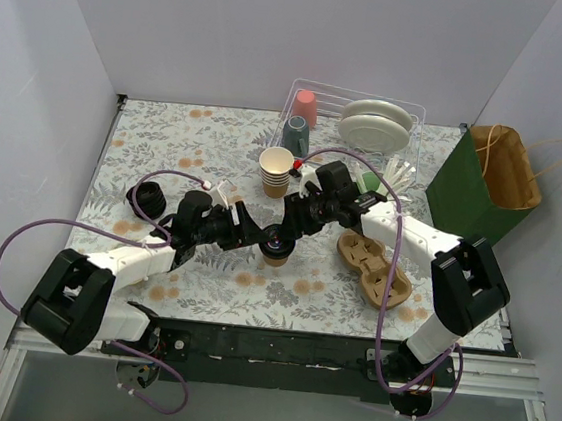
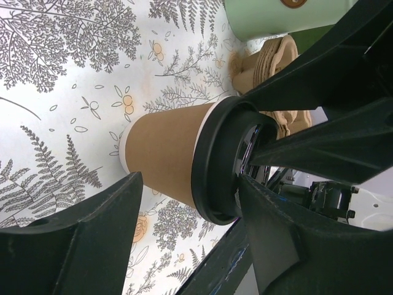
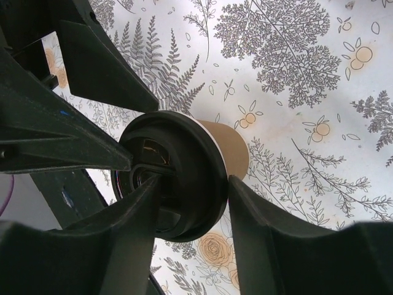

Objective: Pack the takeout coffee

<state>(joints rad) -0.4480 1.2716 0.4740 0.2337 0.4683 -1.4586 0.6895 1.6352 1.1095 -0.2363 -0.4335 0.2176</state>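
The takeout coffee (image 1: 276, 247), a tan paper cup with a black lid, stands upright on the floral table between both arms. My left gripper (image 1: 258, 240) is open. In the left wrist view the cup (image 2: 163, 153) lies between its two fingers, and one finger touches the lid (image 2: 212, 166). My right gripper (image 1: 294, 227) is opening at the lid's rim (image 3: 202, 153), one finger in the lid's top recess and the other against its outer edge. The cup's tan wall (image 3: 233, 150) shows behind the lid.
A stack of lidless tan cups (image 1: 276, 170) stands just behind. A brown pulp cup carrier (image 1: 375, 269) lies to the right, with a green paper bag (image 1: 485, 187) beyond it. A loose black round piece (image 1: 149, 200) sits at the left. A dish rack (image 1: 411, 119) holds plates and cups.
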